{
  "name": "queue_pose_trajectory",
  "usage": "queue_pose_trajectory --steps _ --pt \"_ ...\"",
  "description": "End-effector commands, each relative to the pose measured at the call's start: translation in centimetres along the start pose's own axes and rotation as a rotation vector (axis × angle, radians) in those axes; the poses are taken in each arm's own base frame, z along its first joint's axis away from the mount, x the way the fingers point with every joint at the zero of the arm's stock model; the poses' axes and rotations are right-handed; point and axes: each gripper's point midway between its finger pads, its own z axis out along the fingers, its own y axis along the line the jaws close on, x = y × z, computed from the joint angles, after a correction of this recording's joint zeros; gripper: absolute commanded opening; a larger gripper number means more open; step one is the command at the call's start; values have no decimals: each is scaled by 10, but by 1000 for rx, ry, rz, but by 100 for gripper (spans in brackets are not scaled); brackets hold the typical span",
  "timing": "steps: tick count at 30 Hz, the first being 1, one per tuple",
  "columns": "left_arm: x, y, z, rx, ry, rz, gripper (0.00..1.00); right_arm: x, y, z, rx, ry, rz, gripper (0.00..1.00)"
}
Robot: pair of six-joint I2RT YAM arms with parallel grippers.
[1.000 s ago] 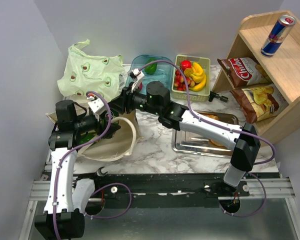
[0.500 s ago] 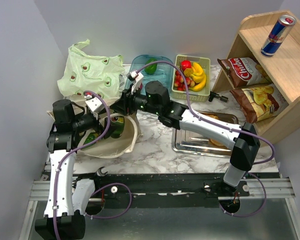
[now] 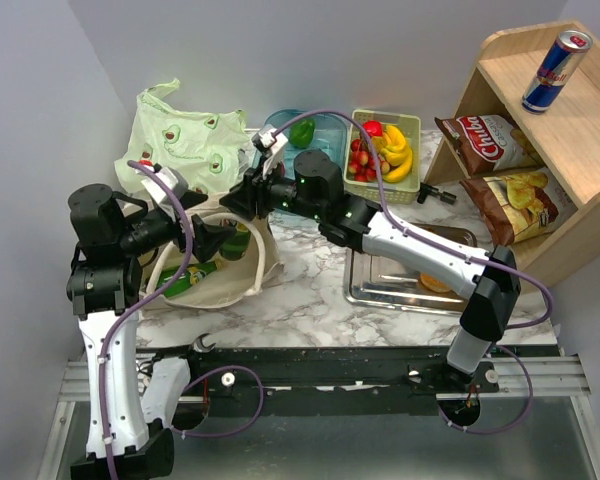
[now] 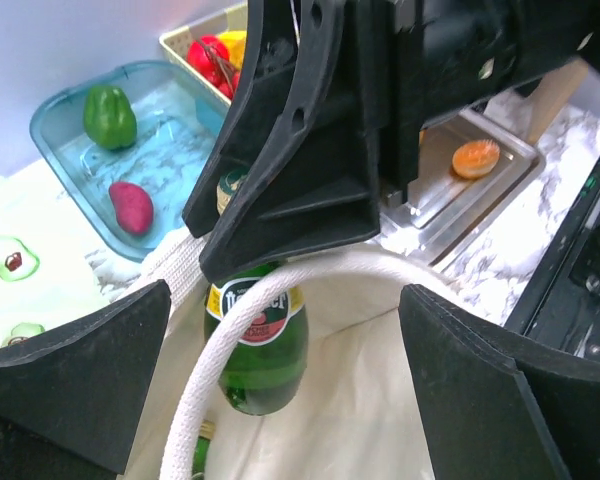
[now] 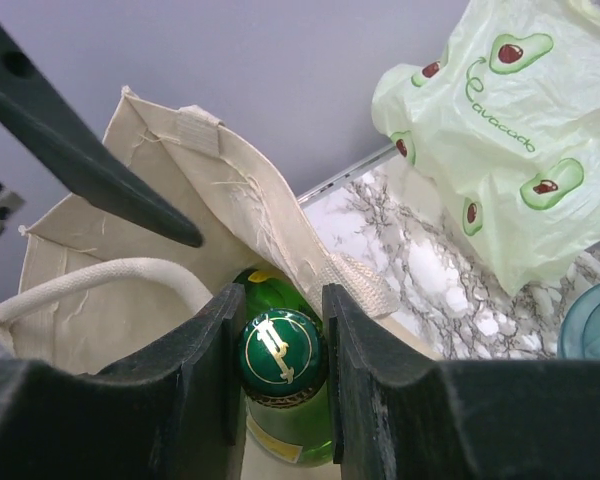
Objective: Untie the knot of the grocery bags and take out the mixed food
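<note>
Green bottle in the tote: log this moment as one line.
right fingers closed on green bottle cap | bottle inside beige tote | left fingers open, rope handle between them

Bright, even light; blurred near foregrounds

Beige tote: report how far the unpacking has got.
Done: pale green bag lies slack; pepper sits in the blue tray. In hand: right gripper clamps the cap of a green bottle inside the tote. Left: lifting it out, plus a second bottle lying below.
</note>
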Motion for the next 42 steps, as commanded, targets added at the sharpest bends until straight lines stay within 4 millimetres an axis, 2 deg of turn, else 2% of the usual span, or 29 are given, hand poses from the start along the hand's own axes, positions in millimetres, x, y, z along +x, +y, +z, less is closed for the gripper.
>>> queue_pose_trajectory --steps 1,4,5,8,10,14,16,21,23,25,27,29,31,35,38,42 --pt "-35 -4 -10 -53 -58 -60 94 -94 26 -18 -78 -226 -44 1" --pt "-51 22 -16 -187 -90 -140 84 -105 41 -27 -145 -226 -36 1" --pt "-58 24 -18 -197 -107 -158 82 -107 47 -30 -169 -223 -35 1" --pt "-76 35 -25 -227 -153 -196 78 -105 64 -40 -247 -187 -10 1" --pt "-78 45 -28 -267 -127 -204 78 -99 71 -44 -288 -157 9 1" --pt "-56 61 -32 -299 15 -178 76 -92 79 -51 -331 -128 32 1" --pt "-40 63 -34 -281 98 -200 71 -97 84 -55 -351 -133 31 1" --pt "-5 60 -36 -230 233 -224 48 -106 96 -64 -401 -141 22 1" --pt "6 48 -37 -166 271 -217 41 -102 96 -65 -404 -131 20 1" --pt "14 26 -38 -58 294 -201 39 -94 88 -61 -370 -114 11 1" --pt "17 3 -41 31 297 -199 36 -86 72 -55 -312 -102 11 1" --pt "20 -10 -44 56 301 -193 33 -80 56 -51 -266 -92 17 1" --pt "17 -21 -46 70 275 -130 29 -76 42 -46 -225 -89 6 1" --pt "9 -57 -47 159 199 4 23 -66 15 -35 -145 -80 -39 1" --pt "13 -75 -48 222 202 63 22 -61 -8 -26 -75 -84 -64 1" --pt "27 -83 -48 266 257 59 22 -68 -35 -14 16 -124 -84 1"
